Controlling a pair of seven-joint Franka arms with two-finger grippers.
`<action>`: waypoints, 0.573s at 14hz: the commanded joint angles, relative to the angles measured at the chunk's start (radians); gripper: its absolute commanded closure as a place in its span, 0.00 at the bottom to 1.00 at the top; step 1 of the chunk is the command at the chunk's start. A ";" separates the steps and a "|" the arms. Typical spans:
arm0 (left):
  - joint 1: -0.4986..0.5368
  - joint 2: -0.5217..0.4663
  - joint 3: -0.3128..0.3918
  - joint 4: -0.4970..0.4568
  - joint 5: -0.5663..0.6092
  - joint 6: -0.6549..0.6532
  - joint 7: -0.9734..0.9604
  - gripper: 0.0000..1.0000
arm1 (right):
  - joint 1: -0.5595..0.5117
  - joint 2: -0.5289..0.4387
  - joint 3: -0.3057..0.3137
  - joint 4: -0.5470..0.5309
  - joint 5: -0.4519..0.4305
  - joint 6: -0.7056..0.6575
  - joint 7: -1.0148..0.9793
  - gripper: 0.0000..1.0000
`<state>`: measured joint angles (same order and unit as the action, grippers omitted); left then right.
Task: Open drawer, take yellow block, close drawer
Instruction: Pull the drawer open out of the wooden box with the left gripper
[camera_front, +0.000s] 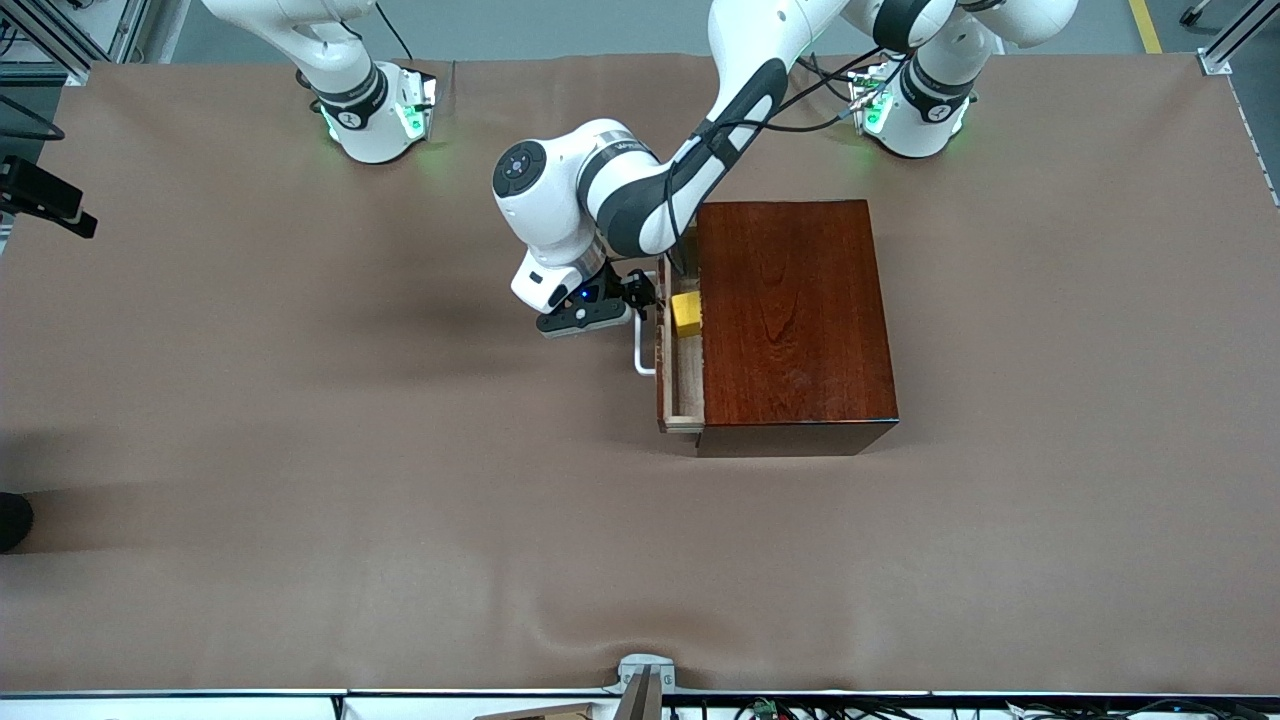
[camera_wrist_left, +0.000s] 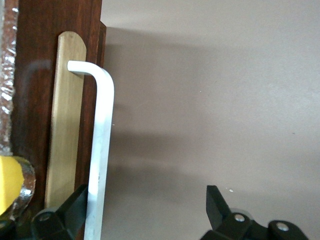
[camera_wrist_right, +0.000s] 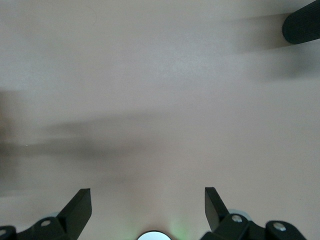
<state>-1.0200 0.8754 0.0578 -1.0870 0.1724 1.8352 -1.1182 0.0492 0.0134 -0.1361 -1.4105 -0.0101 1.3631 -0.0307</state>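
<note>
The dark reddish-brown wooden box (camera_front: 790, 320) stands mid-table. Its drawer (camera_front: 680, 385) is pulled out a little toward the right arm's end. The yellow block (camera_front: 686, 311) lies in the drawer's opened strip; a corner of it shows in the left wrist view (camera_wrist_left: 9, 184). My left gripper (camera_front: 641, 297) is open at the white loop handle (camera_front: 640, 352). In the left wrist view the gripper (camera_wrist_left: 147, 206) has the handle (camera_wrist_left: 100, 145) between its fingers, close against one finger (camera_wrist_left: 75, 202). My right gripper (camera_wrist_right: 147, 205) is open and empty over bare table, at the left edge of the front view.
A brown cloth (camera_front: 300, 450) covers the table. The right arm's base (camera_front: 375, 110) and the left arm's base (camera_front: 915, 110) stand along the edge farthest from the front camera. A black camera mount (camera_front: 45, 195) sits at the right arm's end.
</note>
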 joint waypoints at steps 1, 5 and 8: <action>-0.009 0.019 -0.029 0.035 -0.010 0.042 -0.054 0.00 | -0.017 0.008 0.013 0.008 -0.019 0.001 -0.009 0.00; -0.009 0.020 -0.030 0.035 -0.011 0.084 -0.106 0.00 | -0.020 0.016 0.013 0.008 -0.013 0.001 -0.008 0.00; -0.009 0.022 -0.032 0.035 -0.022 0.114 -0.135 0.00 | -0.020 0.016 0.012 0.008 -0.016 0.001 -0.008 0.00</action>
<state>-1.0206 0.8756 0.0435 -1.0879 0.1711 1.9147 -1.2078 0.0491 0.0255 -0.1365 -1.4105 -0.0107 1.3631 -0.0307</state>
